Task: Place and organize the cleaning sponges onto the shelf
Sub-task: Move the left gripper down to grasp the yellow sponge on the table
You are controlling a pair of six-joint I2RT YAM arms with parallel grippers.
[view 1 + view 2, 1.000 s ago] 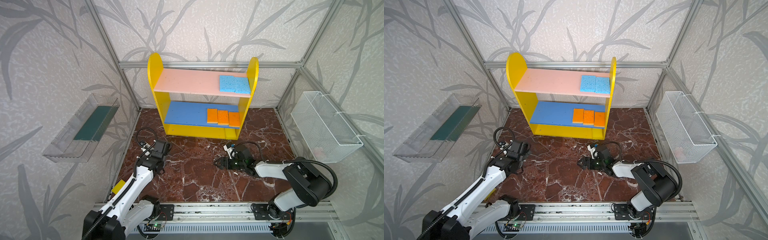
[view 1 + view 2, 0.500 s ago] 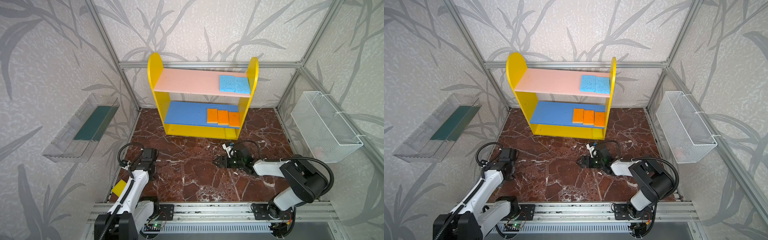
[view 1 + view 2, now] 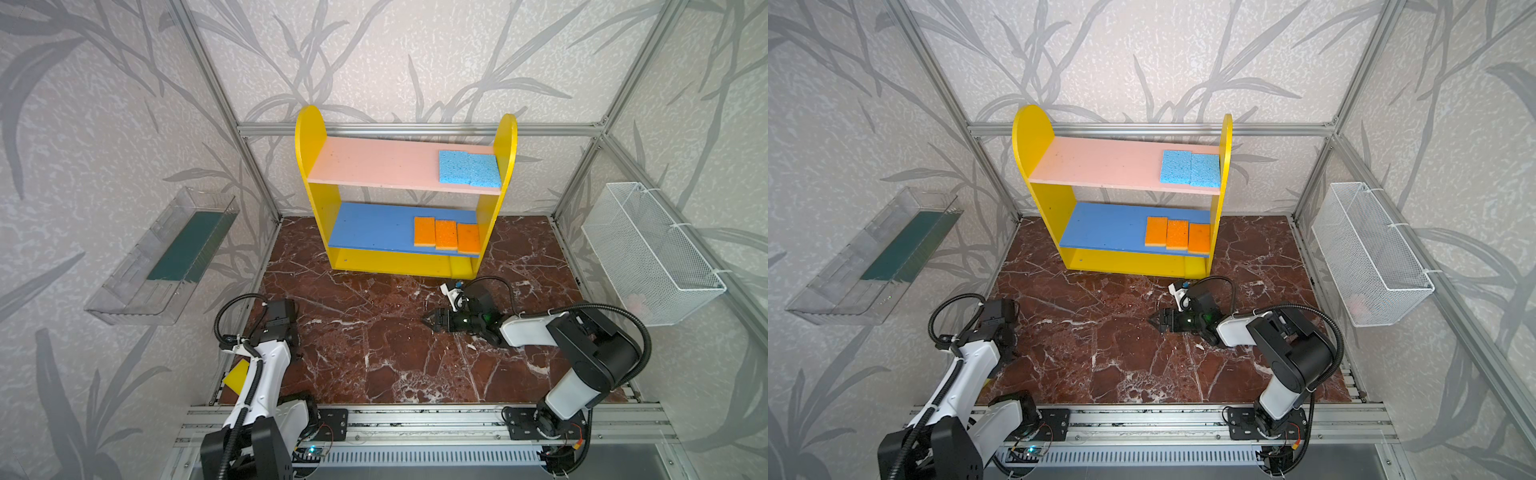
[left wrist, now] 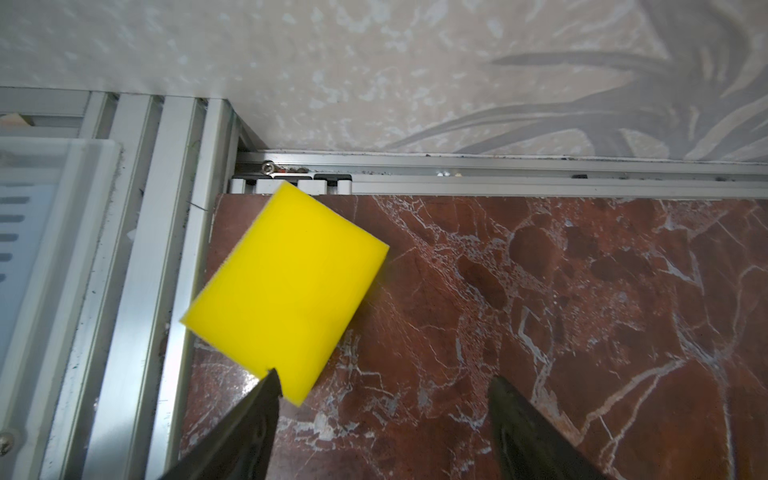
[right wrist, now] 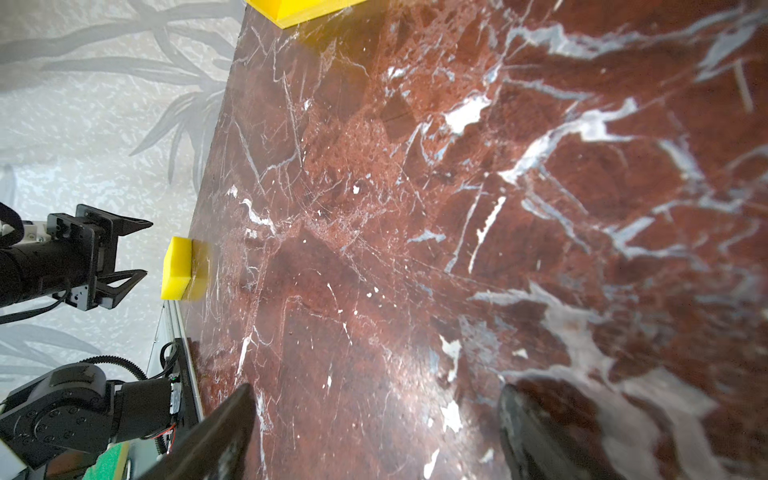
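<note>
The shelf [image 3: 309,137] stands at the back of the marble floor. Two light blue cleaning sponges [image 3: 468,168] lie side by side at the right end of its pink board. Three orange ones [image 3: 446,235] sit in a row on the blue board. A yellow block [image 3: 461,266] rests at the right end of the yellow base. A yellow sponge [image 4: 286,286] lies in the near left floor corner [image 3: 237,376], half under the left arm. My left gripper [image 4: 382,380] hangs open just above it [image 5: 139,249], one fingertip over its corner. My right gripper [image 3: 428,321] is open and empty, low over mid-floor.
A clear plastic tray [image 3: 166,257] hangs on the left wall and a white wire basket [image 3: 648,253] on the right wall. Aluminium rails [image 4: 498,183] border the floor right beside the yellow sponge. Both arm bases sit on the front rail [image 3: 415,415].
My left arm has pulled back from mid-floor to the near left corner, over the yellow sponge, and its jaws have narrowed a little. The right arm has barely moved.
</note>
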